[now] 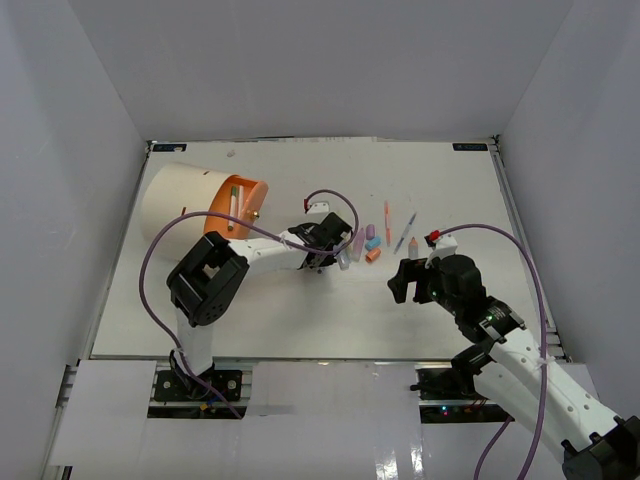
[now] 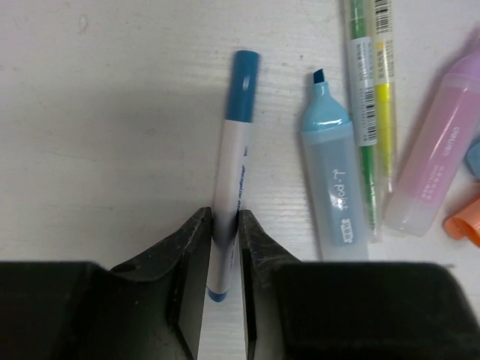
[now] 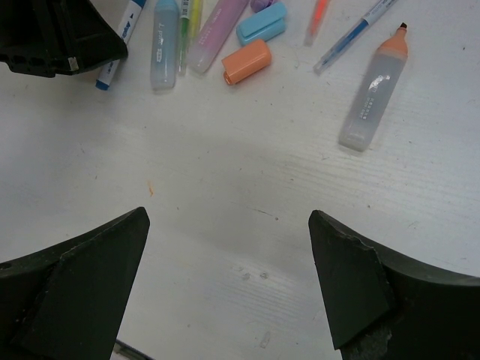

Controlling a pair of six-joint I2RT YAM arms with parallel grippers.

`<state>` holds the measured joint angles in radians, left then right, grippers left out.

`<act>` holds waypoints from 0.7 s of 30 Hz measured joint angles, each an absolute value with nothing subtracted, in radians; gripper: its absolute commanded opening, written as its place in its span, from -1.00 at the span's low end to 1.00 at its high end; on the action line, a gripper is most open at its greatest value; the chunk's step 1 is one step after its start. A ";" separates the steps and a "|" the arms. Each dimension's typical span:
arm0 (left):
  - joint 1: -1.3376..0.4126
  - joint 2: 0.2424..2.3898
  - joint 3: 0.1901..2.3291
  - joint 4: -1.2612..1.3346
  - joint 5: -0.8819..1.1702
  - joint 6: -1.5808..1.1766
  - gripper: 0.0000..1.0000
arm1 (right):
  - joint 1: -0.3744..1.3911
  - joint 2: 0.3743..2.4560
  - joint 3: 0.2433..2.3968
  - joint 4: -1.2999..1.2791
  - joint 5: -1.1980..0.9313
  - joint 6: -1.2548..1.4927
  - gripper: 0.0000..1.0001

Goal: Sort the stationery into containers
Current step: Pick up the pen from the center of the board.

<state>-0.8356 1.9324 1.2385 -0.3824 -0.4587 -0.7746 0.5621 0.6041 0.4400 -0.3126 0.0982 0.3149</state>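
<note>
Left fingers (image 2: 187, 247) closing on blue pen (image 2: 234, 150), which lies on worktop (image 2: 105, 112) just beside a highlighter (image 2: 335, 180). Right fingers (image 3: 90, 285) wide apart over worktop, holding nothing. Container (image 1: 190, 200) lies at far left.

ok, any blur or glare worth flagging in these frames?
Top external: even light, some glare on the glossy strip at the bottom. Left wrist: pen sharp, fingers dark and soft. Right wrist: fingers blurred, table grain crisp.
</note>
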 measured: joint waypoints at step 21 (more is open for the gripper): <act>-0.819 1.510 1.414 -0.575 -0.422 -0.324 -0.67 | 0.562 0.611 0.429 -0.312 0.094 0.314 0.86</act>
<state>-0.8188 1.5105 1.4143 -0.5747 -0.4217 -0.3241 0.5621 0.6109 0.4290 -0.3122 0.0937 0.3138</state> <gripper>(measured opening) 0.234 0.933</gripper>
